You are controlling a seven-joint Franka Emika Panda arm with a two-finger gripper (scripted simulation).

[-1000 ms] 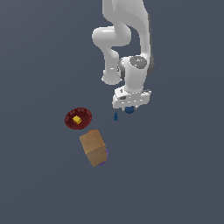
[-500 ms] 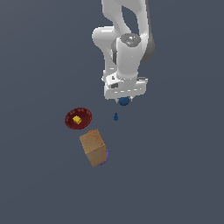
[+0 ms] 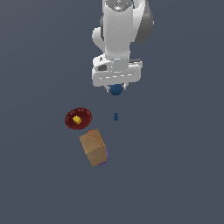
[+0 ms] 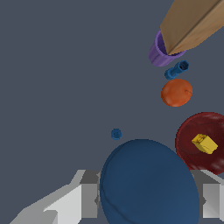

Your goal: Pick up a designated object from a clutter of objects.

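My gripper [image 3: 116,87] is shut on the small dark blue ball [image 3: 116,90] and holds it well above the floor. In the wrist view the ball [image 4: 148,181] fills the space between my grey fingers [image 4: 83,199]. The tiny blue peg [image 3: 116,117] stands on the floor below the ball and shows as a small dot in the wrist view [image 4: 116,134]. The dark red plate [image 3: 83,114] with the yellow cube [image 3: 77,119] lies toward the exterior view's left. The tan wooden block [image 3: 93,148] partly hides the purple item [image 3: 104,157].
The wrist view also shows an orange ball [image 4: 176,92] and a second small blue bolt-shaped piece [image 4: 177,70] between the purple cup [image 4: 161,53], the wooden block [image 4: 192,22] and the plate [image 4: 192,153]. The floor is plain dark grey.
The arm has lifted the blue ball up and toward the exterior view's left, away from the peg. The plate, block and peg have not moved.
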